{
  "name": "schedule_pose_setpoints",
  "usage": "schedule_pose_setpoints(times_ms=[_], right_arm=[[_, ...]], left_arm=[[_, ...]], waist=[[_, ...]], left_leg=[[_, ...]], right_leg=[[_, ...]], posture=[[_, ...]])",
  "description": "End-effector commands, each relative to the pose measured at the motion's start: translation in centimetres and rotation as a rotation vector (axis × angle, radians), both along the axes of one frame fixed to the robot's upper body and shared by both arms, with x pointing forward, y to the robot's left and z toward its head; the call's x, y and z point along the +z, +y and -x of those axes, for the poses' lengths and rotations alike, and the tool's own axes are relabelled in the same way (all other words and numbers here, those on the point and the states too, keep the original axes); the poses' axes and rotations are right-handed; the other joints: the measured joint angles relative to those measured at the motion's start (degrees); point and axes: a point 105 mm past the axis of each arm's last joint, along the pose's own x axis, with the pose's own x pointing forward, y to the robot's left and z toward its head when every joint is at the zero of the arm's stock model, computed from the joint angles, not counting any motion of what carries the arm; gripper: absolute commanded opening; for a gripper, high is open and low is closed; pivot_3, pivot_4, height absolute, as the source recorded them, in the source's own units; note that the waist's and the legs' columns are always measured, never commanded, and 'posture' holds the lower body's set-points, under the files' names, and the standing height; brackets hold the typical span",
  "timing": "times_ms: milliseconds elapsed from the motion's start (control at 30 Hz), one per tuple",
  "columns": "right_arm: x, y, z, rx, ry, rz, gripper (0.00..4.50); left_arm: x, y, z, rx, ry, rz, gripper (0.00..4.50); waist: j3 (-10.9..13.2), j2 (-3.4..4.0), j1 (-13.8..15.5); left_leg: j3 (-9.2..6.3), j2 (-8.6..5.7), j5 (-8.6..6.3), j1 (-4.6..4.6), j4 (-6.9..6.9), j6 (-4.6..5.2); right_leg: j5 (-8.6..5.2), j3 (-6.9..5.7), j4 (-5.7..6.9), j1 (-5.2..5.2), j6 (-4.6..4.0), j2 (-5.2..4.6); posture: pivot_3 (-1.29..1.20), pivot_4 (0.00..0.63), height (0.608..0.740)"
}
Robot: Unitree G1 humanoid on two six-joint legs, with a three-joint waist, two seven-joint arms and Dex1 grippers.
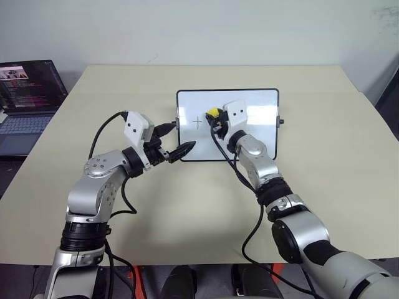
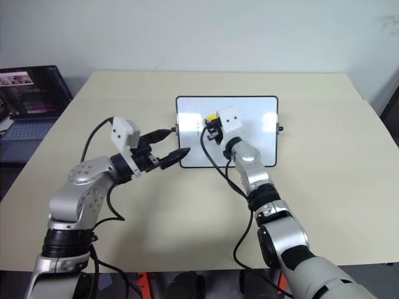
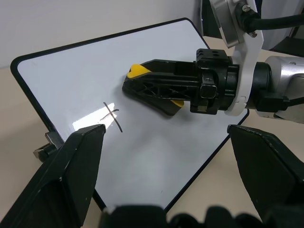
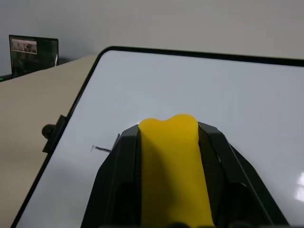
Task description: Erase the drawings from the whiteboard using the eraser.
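The whiteboard point(image 1: 262, 103) stands tilted in the middle of the table. A thin black plus sign point(image 1: 199, 122), one of the drawings, sits on its left half and also appears in the left wrist view point(image 3: 111, 115). My right gripper point(image 1: 214, 118) is shut on the yellow eraser point(image 1: 213, 113), close to the board just right of the plus sign. Whether the eraser point(image 3: 137, 71) touches the surface I cannot tell. From the right wrist, the eraser point(image 4: 173, 161) is clamped between the black fingers, and faint marks point(image 4: 102, 148) lie ahead. My left gripper point(image 1: 179, 139) is open at the board's left edge, holding nothing.
An open laptop point(image 1: 31, 99) sits on a lower surface off the table's left side. The beige table point(image 1: 324, 174) stretches wide on all sides of the board. A white wall stands behind the far edge.
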Motion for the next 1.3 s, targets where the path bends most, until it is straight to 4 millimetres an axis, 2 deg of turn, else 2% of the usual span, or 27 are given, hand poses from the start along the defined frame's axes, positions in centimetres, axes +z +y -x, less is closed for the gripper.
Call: schedule_pose_setpoints(times_ms=[33, 300, 533, 933, 1067, 1300], right_arm=[[1.1, -0.5, -0.2, -0.020, -0.031, 0.000, 1.29], [-0.7, -2.1, 0.0, -0.071, 0.000, 0.107, 1.29], [-2.9, -3.7, 1.5, -0.084, 0.035, 0.201, 1.29], [-4.8, -7.8, 2.9, -0.148, 0.089, 0.277, 1.29], [-4.2, -8.4, 2.8, -0.164, 0.081, 0.276, 1.29], [0.2, -7.0, 2.5, -0.151, -0.017, 0.210, 1.29]], left_arm=[[1.6, 0.0, 0.2, 0.000, -0.055, 0.007, 4.50], [1.8, -0.3, -0.1, -0.010, -0.056, 0.014, 4.50], [2.1, -0.4, -0.4, -0.014, -0.063, 0.018, 4.50], [2.0, -0.3, -0.4, -0.012, -0.063, 0.020, 4.50], [2.0, -0.3, -0.5, -0.014, -0.062, 0.020, 4.50], [1.9, -0.5, -0.5, -0.022, -0.060, 0.024, 4.50]], waist=[[0.0, 0.00, 0.0], [0.0, -0.03, 0.2], [-0.1, -0.07, 0.2], [-0.1, -0.08, 0.3], [-0.1, -0.08, 0.3], [0.0, -0.07, 0.2]], left_leg=[[0.00, 0.00, 0.00, 0.00, 0.01, 0.00], [-0.01, -0.01, 0.00, -0.02, 0.03, 0.00], [-0.02, -0.01, -0.01, -0.01, 0.06, 0.01], [-0.10, -0.03, -0.02, 0.35, 0.09, 0.04], [-0.16, -0.05, -0.02, 0.40, 0.12, 0.04], [-0.17, -0.04, -0.01, 0.40, 0.12, 0.04]], right_leg=[[0.00, 0.00, 0.01, 0.00, 0.00, 0.00], [0.00, -0.01, 0.02, 0.01, -0.01, -0.01], [0.00, -0.01, 0.04, 0.02, 0.00, -0.01], [0.01, -0.07, -0.01, 0.48, 0.00, -0.01], [0.01, -0.11, -0.03, 0.57, 0.01, -0.01], [0.01, -0.11, -0.03, 0.57, 0.01, -0.01]], posture=[[0.00, 0.150, 0.740], [0.00, 0.150, 0.740], [0.00, 0.150, 0.740], [0.00, 0.150, 0.740], [0.00, 0.150, 0.740], [0.00, 0.150, 0.740]])
